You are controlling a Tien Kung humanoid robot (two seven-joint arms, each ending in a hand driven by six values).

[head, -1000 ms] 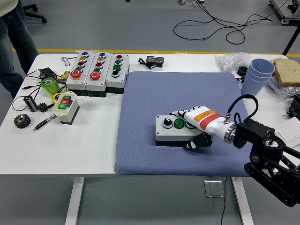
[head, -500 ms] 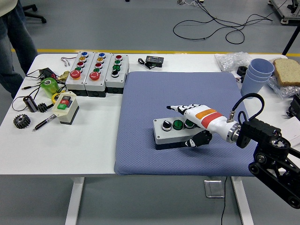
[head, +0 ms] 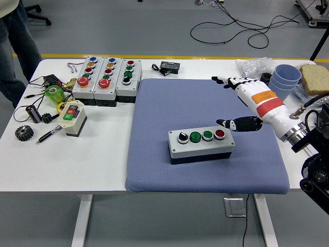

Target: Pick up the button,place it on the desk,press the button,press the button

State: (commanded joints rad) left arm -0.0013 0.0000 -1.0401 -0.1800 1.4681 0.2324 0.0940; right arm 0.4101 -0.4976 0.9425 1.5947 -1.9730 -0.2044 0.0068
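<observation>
While the right hand [head: 241, 100] hovers with fingers spread wide, holding nothing, the button box [head: 201, 145] lies free on the blue mat [head: 169, 103], near and left of it, long axis left-right, right end tilted slightly far, buttons facing up.

White right hand [head: 245, 100], orange and red bands, black fingertips, silver wrist ring

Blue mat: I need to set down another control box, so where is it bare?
The blue mat is bare left of and behind the four-button box. The raised right hand, open, hangs over its far right. The table's far left, around the three button boxes, is crowded.
</observation>
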